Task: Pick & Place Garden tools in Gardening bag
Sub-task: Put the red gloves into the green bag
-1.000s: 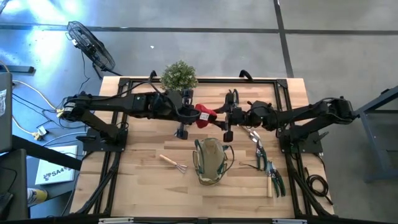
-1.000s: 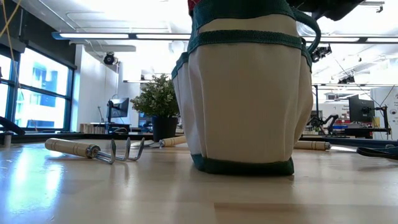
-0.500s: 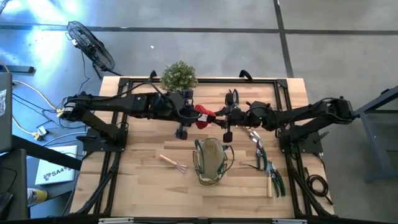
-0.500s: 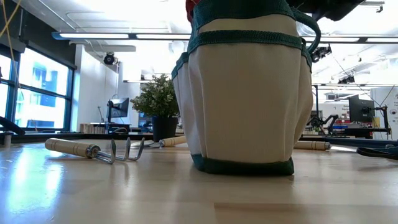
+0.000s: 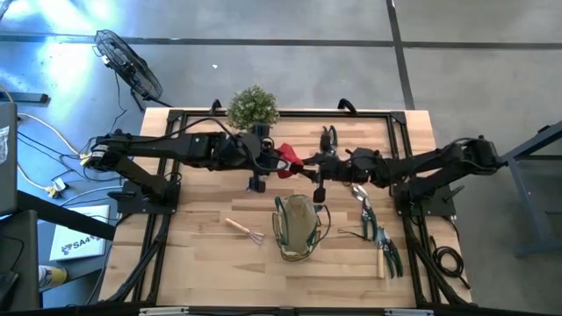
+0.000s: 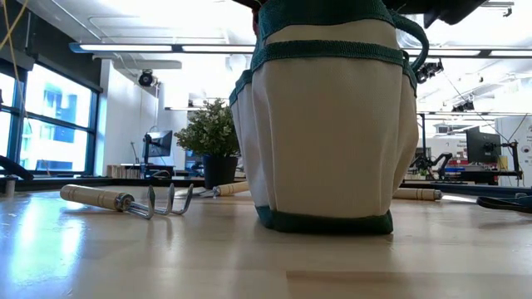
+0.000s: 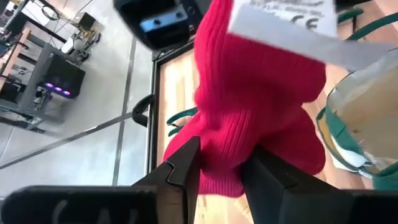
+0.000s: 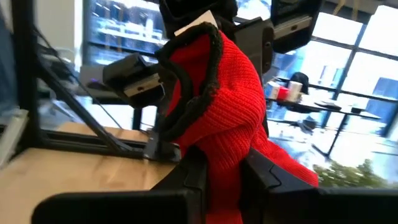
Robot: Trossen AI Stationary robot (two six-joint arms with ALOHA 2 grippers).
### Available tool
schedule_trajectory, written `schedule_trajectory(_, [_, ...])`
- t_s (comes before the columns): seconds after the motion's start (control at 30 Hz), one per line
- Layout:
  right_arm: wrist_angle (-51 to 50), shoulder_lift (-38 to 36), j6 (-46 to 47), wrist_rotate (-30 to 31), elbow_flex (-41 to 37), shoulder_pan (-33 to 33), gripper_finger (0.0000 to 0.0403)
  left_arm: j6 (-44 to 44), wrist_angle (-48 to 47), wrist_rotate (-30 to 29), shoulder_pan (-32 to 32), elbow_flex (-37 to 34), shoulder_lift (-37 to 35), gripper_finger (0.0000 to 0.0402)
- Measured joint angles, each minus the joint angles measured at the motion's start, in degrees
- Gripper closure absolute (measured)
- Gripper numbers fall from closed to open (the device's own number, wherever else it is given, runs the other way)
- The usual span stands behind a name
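Near edge of the surface [image 5: 219,272] lies bare. The bag [image 5: 297,228] stands upright at centre, mouth open; in the low view it blocks everything behind it. A rake [image 5: 243,230] lies just left of the bag, pruners [image 5: 379,235] and snips [image 5: 358,195] to its right. Beyond the bag, above the surface, a red knit glove [image 5: 285,161] spans both arms. Right pincer [image 5: 303,164] is clamped on the glove. Left pincer [image 5: 268,158] has fingers [image 7: 186,168] either side of the knit; grip uncertain. Plant [image 5: 253,107] sits at the far edge.
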Motion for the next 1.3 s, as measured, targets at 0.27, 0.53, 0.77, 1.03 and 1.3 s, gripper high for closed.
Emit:
schedule_trajectory(0.27, [-6.31, -1.95, -3.81, 11.99, -0.02, 3.8, 0.0365, 1.57, -2.78, -4.45, 0.11, 0.04, -0.44, 0.0302])
schedule_trajectory(0.53, [-13.7, -4.26, -1.93, 20.57, -0.07, 8.02, 0.0365, -0.63, -8.41, -11.96, 0.11, 0.04, -0.46, 0.0302])
schedule_trajectory(0.77, [-19.43, -6.88, 9.18, 19.15, -0.11, 13.35, 0.0365, -6.68, -19.75, -18.16, 0.11, 0.04, -0.48, 0.0302])
schedule_trajectory(1.03, [-26.75, -7.24, 21.08, 11.44, 4.31, 16.89, 0.0365, -10.97, -28.08, -15.12, 0.11, 0.02, -0.48, 0.0302])
schedule_trajectory(1.3, [-32.59, -5.61, 36.47, 8.1, 10.13, 18.11, 0.0365, -16.27, -32.97, -9.61, 0.11, 0.02, -0.48, 0.0302])
